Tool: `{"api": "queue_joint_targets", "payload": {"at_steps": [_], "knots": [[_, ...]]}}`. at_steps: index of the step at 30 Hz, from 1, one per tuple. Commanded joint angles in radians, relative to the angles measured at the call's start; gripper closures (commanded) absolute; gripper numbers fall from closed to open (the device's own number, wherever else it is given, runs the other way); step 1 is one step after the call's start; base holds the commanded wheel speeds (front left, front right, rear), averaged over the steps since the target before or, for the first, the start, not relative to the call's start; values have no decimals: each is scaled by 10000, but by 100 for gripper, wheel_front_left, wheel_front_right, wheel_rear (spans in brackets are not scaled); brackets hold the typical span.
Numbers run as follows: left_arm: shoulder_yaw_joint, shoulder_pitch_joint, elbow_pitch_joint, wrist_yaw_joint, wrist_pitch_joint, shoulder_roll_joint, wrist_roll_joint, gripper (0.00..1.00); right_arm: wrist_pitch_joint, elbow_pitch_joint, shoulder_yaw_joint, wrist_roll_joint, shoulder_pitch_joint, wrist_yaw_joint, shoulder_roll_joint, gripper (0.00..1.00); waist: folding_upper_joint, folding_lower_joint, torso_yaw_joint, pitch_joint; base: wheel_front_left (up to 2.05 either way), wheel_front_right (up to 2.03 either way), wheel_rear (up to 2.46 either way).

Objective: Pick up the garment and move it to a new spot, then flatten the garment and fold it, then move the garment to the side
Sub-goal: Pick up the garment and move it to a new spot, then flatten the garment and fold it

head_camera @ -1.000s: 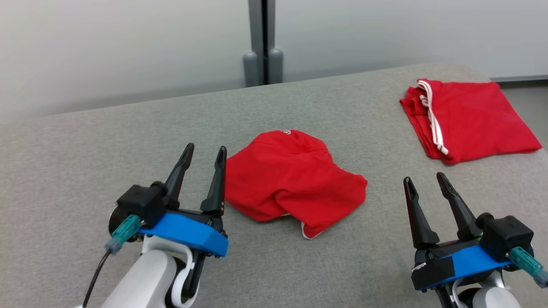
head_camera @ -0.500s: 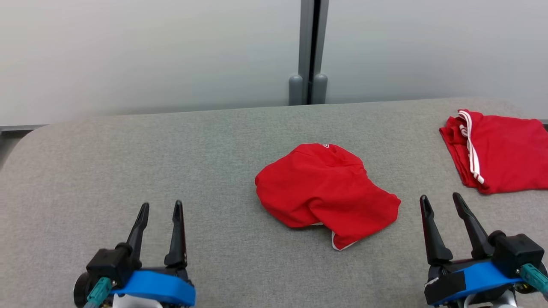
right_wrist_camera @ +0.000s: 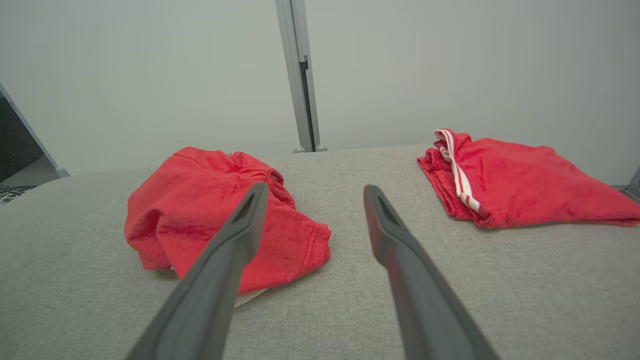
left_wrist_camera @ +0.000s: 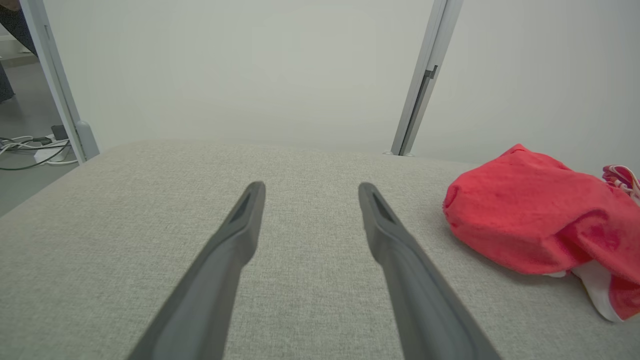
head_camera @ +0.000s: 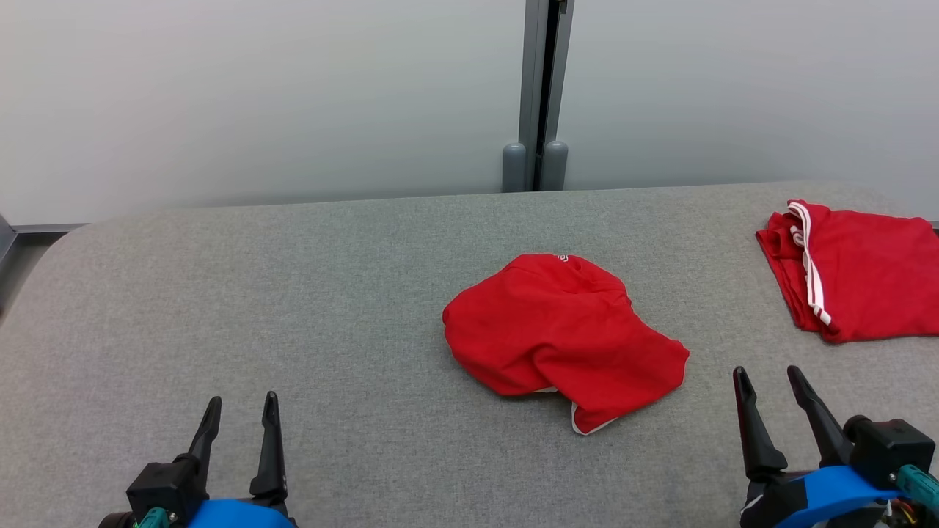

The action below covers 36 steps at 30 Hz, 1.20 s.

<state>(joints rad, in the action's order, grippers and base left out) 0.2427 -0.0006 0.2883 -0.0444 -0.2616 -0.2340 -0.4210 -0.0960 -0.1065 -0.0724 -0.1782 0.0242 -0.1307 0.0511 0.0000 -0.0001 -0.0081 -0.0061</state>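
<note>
The garment (head_camera: pixel 557 337) is a crumpled red piece with white trim, lying in a heap near the middle of the grey padded table (head_camera: pixel 293 293). My left gripper (head_camera: pixel 243 400) is open at the lower left, well apart from the heap, with nothing between its fingers. My right gripper (head_camera: pixel 766 370) is open at the lower right, a short way right of the heap's lower edge. In the left wrist view the left gripper (left_wrist_camera: pixel 311 186) points over bare fabric with the garment (left_wrist_camera: pixel 530 225) off to the right. In the right wrist view the right gripper (right_wrist_camera: pixel 315 186) has the garment (right_wrist_camera: pixel 175 210) to its left.
A second red garment (head_camera: pixel 866 279) with white stripes lies folded at the table's far right, also seen in the right wrist view (right_wrist_camera: pixel 520 180). A pale wall with a grey post (head_camera: pixel 541 88) stands behind the table. Cables (left_wrist_camera: pixel 30 150) lie on the floor past the left edge.
The head camera has swung, shifting the whole picture. My left gripper has drawn back from the garment's left edge to the lower left. The garment lies as before.
</note>
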Motion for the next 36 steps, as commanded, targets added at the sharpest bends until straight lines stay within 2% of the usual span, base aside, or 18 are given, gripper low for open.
{"api": "queue_joint_targets", "payload": {"at_steps": [1,36], "knots": [[-64,120,-47,-42,-41,-5,13,0,77,-59,-43,-85,132,-1,-5,0,0,1,-6,1,0,0,0],[-192,-75,152,79,-42,23,-116,0,16,-172,185,-185,-168,-1,-7,0,0,1,-190,340,0,0,0]]}}
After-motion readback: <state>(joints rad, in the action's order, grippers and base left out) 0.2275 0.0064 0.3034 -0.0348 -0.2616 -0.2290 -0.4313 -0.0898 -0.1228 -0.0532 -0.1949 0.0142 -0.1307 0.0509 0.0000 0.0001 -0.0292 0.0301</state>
